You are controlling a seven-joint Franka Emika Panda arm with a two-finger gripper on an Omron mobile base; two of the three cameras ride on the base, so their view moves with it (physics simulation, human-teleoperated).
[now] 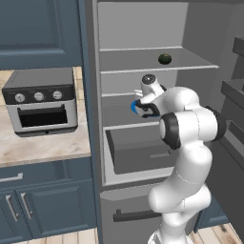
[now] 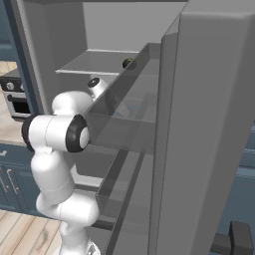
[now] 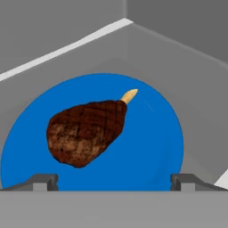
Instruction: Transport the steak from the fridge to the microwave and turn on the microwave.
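The steak [image 3: 84, 133], a reddish-brown grilled lump with a pale bone tip, lies on a blue plate [image 3: 151, 147] on a grey shelf inside the open fridge [image 1: 143, 57]. My gripper [image 3: 113, 180] hovers just above the plate, open, its two dark fingertips [image 3: 42, 181] spread wide to either side of the steak with nothing between them. From the left base camera my hand [image 1: 145, 102] is reaching into the middle shelf, and a sliver of the blue plate [image 1: 134, 107] shows beside it. The microwave is out of view.
A dark green ball [image 1: 165, 58] sits on the shelf above. A grey drawer [image 1: 138, 152] juts out below my hand. The fridge door [image 2: 209, 139] stands open at my right. A small silver three-knob oven [image 1: 42, 100] rests on the counter [image 1: 43, 145] to the left.
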